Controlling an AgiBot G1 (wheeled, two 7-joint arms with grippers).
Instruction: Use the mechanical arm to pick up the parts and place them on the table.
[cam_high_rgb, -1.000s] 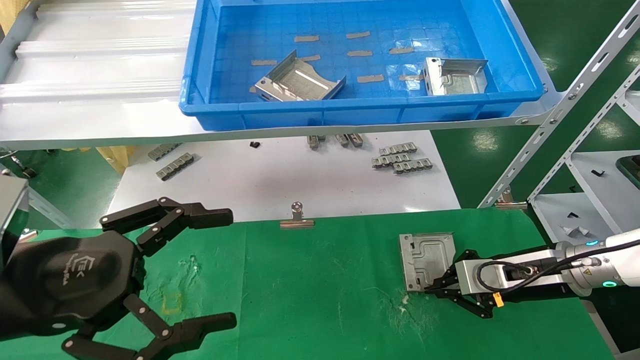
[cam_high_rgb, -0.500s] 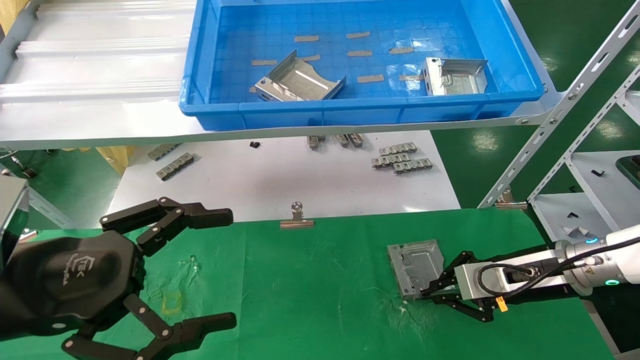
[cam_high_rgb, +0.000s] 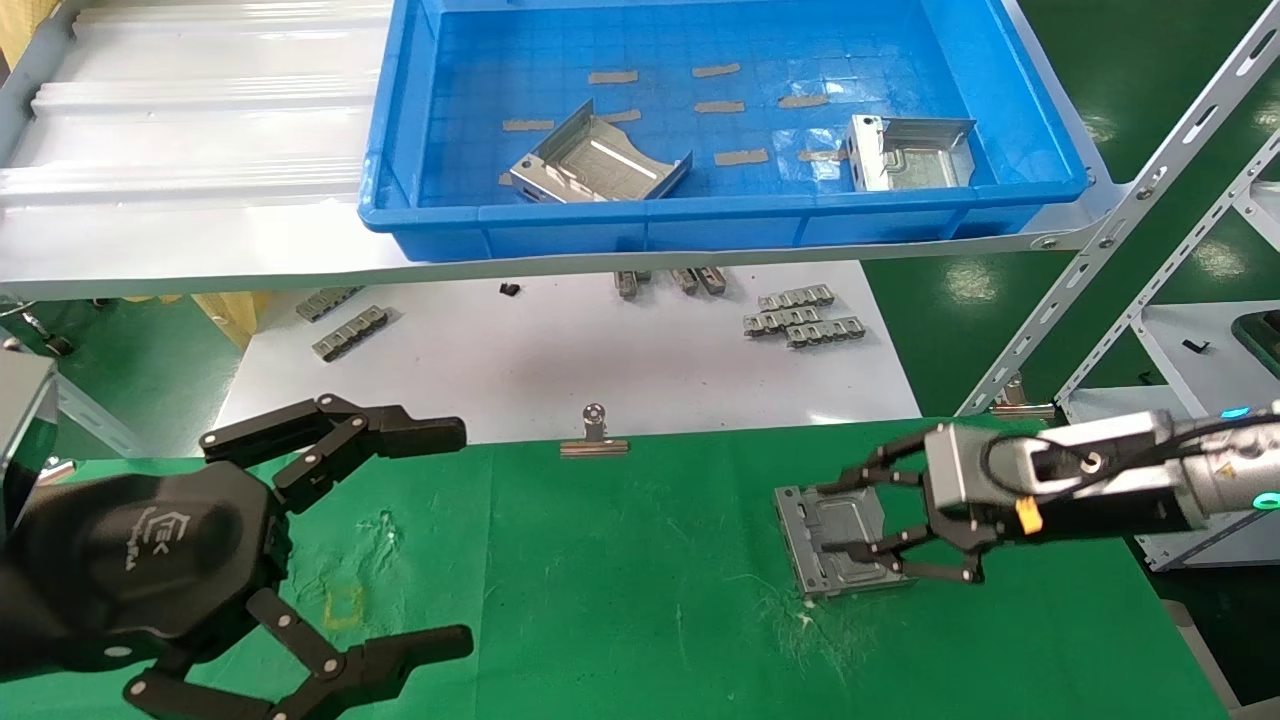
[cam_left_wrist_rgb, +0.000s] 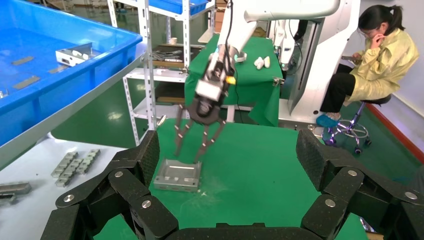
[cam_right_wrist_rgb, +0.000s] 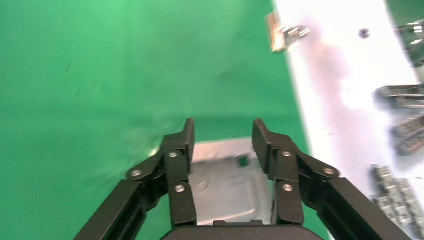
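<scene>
The only writing you can see is the white logo on the palm of your left gripper (cam_high_rgb: 440, 540); its letters are too small to read. That gripper sits parked high above the near left of the green desk (cam_high_rgb: 640, 620), its jaws spread wide and holding nothing.

Your right gripper (cam_high_rgb: 835, 518) hangs just above the part (cam_high_rgb: 835, 540) lying flat on the desk at the right, near the white scuffs. Its jaws are open about half as wide as the bracket and hold nothing. From the head view you can't be sure whether a fingertip brushes the metal, but the left wrist view suggests a small gap.

Two more parts (cam_high_rgb: 598, 160) lie in the blue bin (cam_high_rgb: 700, 225) on the grey shelf (cam_high_rgb: 200, 200) beyond.
</scene>
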